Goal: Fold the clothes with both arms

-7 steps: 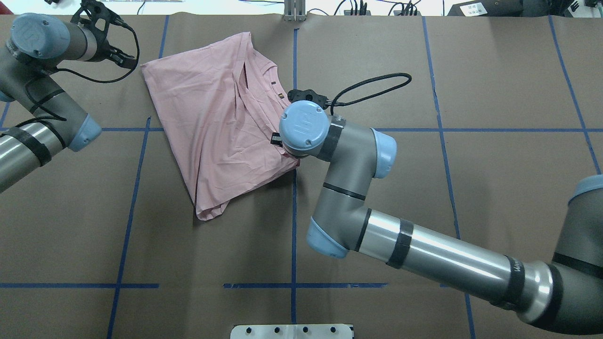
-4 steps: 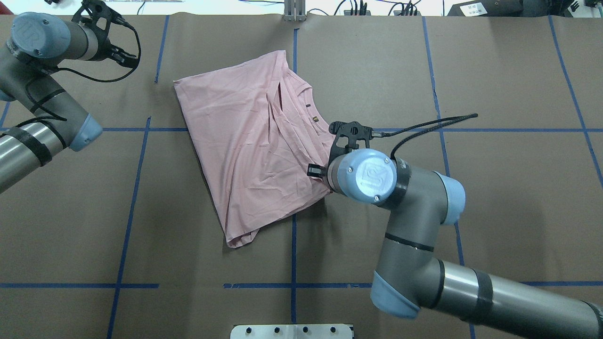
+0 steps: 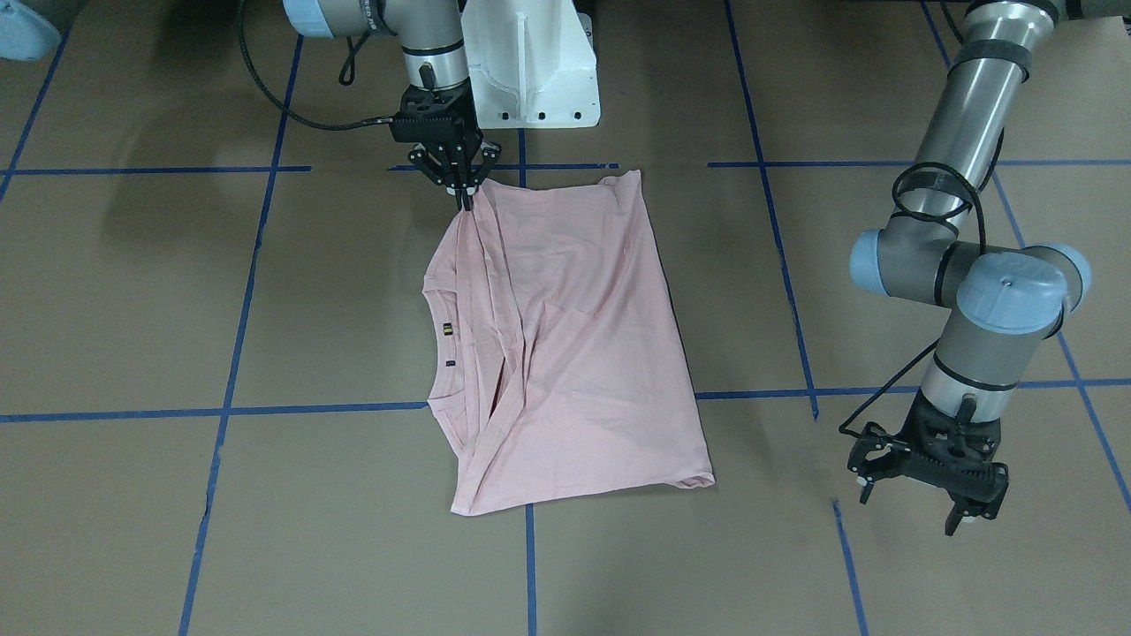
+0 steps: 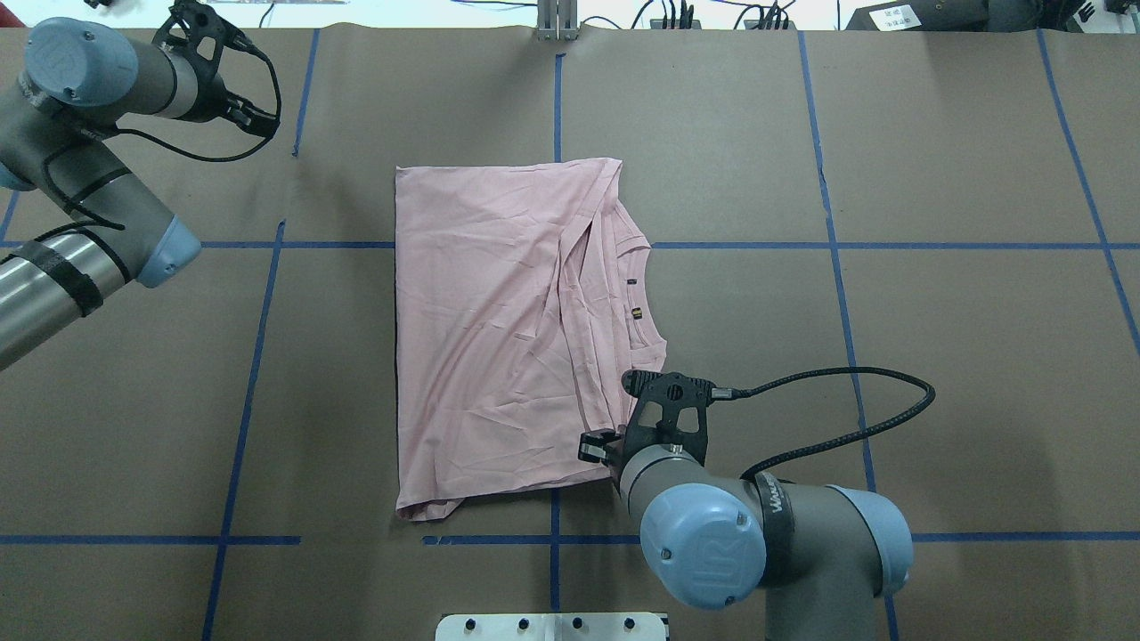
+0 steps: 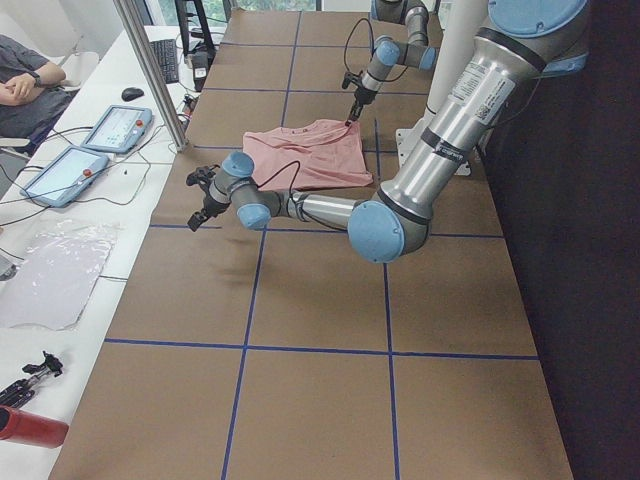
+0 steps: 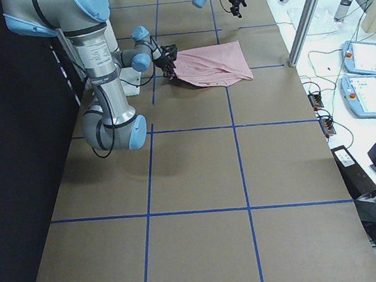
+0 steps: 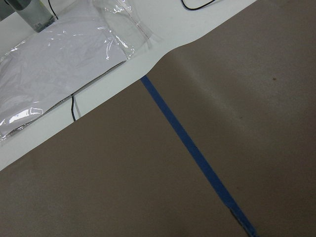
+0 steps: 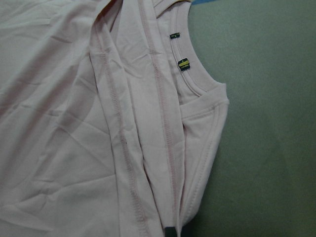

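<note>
The pale pink T-shirt (image 4: pixel 499 338) lies folded lengthwise on the brown table, plain side up, collar (image 4: pixel 643 294) toward the view's right; the cartoon print is hidden. My right gripper (image 4: pixel 598 448) is shut on the shirt's near right corner, low over the table. It also shows in the front view (image 3: pixel 464 196), pinching that corner of the shirt (image 3: pixel 574 353). The right wrist view shows the shirt's collar and seams (image 8: pixel 163 128). My left gripper (image 3: pixel 910 508) is open and empty, hovering over bare table well left of the shirt, at the far left in the overhead view (image 4: pixel 254 85).
The white pedestal base (image 3: pixel 530 71) stands just behind my right gripper. Blue tape lines (image 4: pixel 554 107) cross the brown table. Beyond the far edge are a plastic bag (image 7: pixel 59 59), control tablets (image 5: pixel 90 150) and a seated person (image 5: pixel 25 80).
My right gripper has dragged the shirt toward the robot and to the right, turning it so that it lies square to the tape lines. The left arm has hardly moved.
</note>
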Action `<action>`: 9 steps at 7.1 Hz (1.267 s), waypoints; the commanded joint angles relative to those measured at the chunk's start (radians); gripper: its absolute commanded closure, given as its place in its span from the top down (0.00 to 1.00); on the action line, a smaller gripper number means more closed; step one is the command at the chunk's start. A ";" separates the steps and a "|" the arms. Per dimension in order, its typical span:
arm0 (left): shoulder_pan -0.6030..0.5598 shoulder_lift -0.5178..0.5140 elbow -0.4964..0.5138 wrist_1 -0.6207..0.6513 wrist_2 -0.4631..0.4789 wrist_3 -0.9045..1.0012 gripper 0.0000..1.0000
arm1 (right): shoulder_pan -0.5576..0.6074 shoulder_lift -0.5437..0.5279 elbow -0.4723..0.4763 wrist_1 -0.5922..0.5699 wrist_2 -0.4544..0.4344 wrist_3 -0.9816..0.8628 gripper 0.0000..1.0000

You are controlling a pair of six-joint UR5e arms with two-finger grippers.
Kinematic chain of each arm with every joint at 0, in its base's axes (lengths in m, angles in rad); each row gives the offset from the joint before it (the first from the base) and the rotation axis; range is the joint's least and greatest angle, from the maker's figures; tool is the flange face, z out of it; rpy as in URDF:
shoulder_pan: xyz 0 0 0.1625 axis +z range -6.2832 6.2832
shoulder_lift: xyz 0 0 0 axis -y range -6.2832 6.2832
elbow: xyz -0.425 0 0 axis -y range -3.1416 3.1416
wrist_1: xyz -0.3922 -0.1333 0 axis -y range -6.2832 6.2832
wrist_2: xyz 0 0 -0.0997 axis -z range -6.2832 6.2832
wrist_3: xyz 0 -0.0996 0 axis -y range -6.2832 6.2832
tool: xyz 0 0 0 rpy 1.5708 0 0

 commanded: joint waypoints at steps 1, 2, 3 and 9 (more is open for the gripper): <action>0.012 0.000 -0.008 0.002 -0.036 -0.051 1.00 | -0.042 -0.030 0.009 -0.006 -0.049 0.023 0.72; 0.016 0.000 -0.011 0.002 -0.038 -0.051 1.00 | -0.036 -0.034 0.034 -0.012 -0.040 0.009 1.00; 0.018 0.000 -0.011 0.000 -0.038 -0.051 1.00 | -0.013 -0.018 0.060 -0.117 0.022 -0.043 1.00; 0.018 0.040 -0.057 0.000 -0.036 -0.053 1.00 | 0.061 0.169 -0.142 -0.165 0.185 -0.583 0.66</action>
